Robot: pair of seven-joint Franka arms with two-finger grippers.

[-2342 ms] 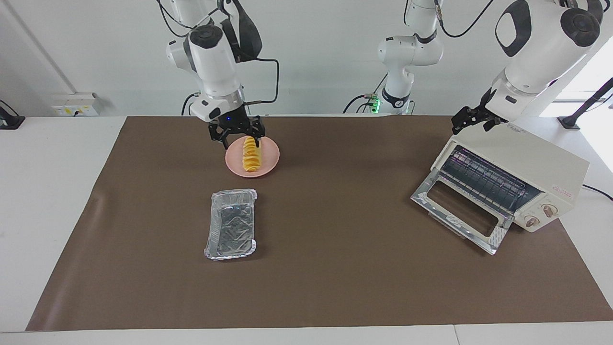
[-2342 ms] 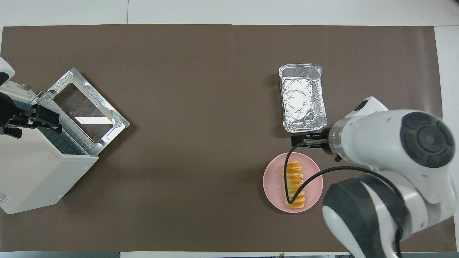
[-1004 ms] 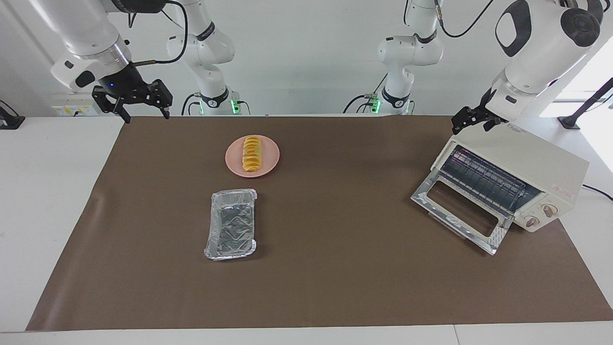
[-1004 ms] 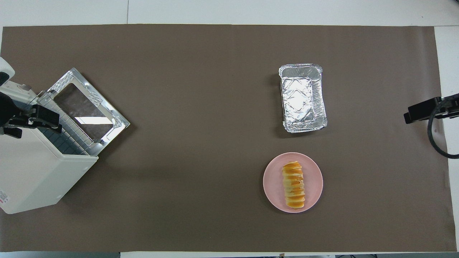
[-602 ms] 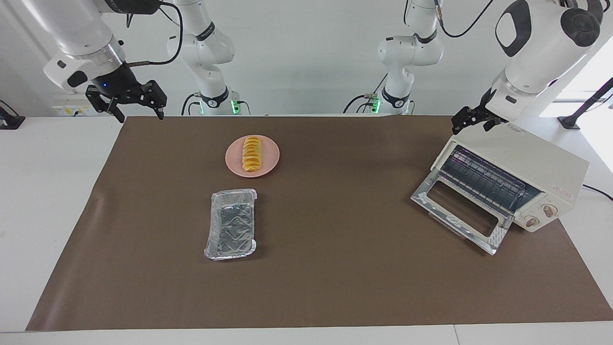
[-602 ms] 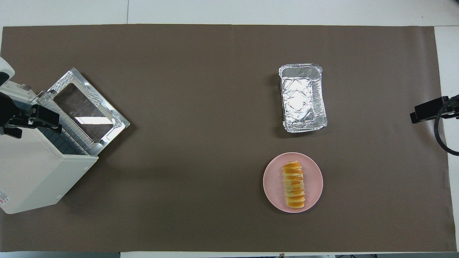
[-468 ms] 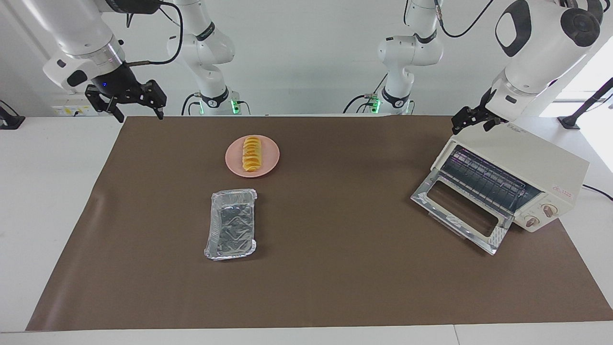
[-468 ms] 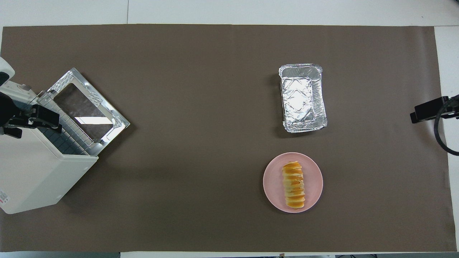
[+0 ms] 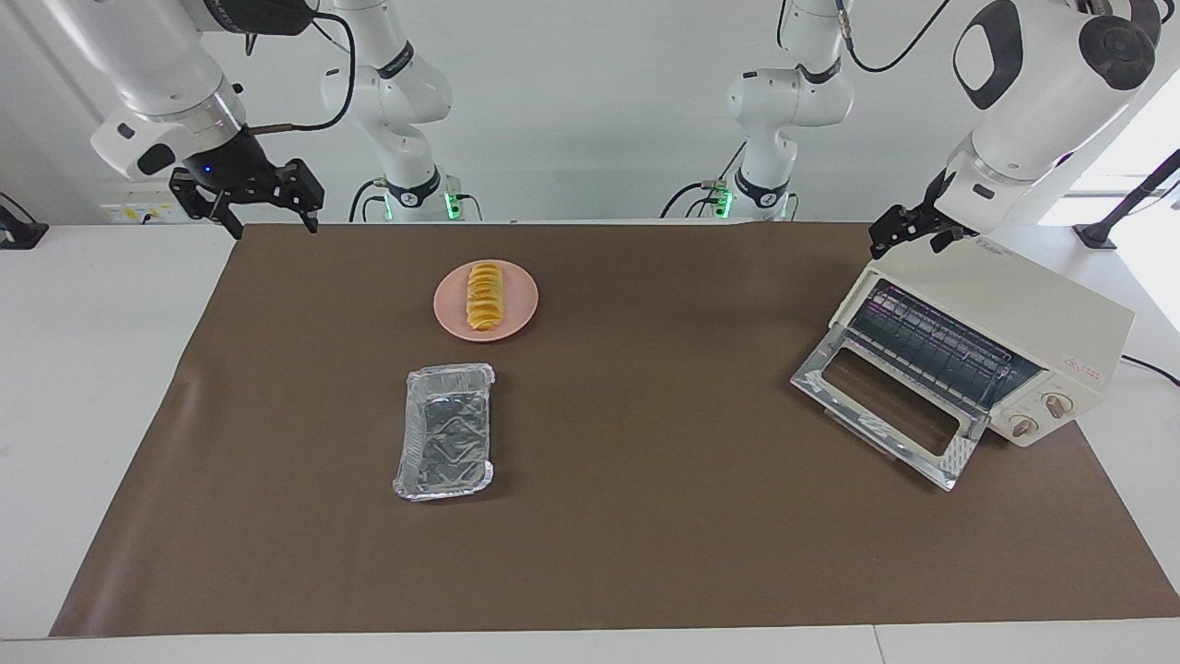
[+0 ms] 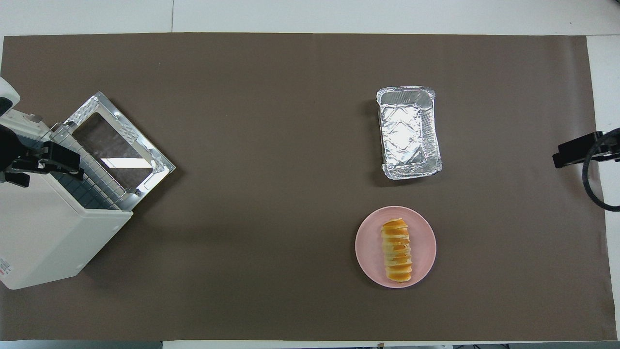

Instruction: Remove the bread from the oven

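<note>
The bread is a ridged golden loaf lying on a pink plate, toward the right arm's end of the table. It also shows in the overhead view. The cream-white oven stands at the left arm's end with its glass door dropped open, and I see nothing on its wire rack. My right gripper is open and empty, up in the air over the middle of the mat's edge at the right arm's end. My left gripper is open and waits over the oven's top edge.
A crinkled silver foil tray lies empty, farther from the robots than the plate. It also shows in the overhead view. The open oven door juts out over the brown mat.
My right gripper has left the bread on the plate, risen and swung away to the middle of the mat's edge at its own end. The left arm, bread, tray and oven have not moved.
</note>
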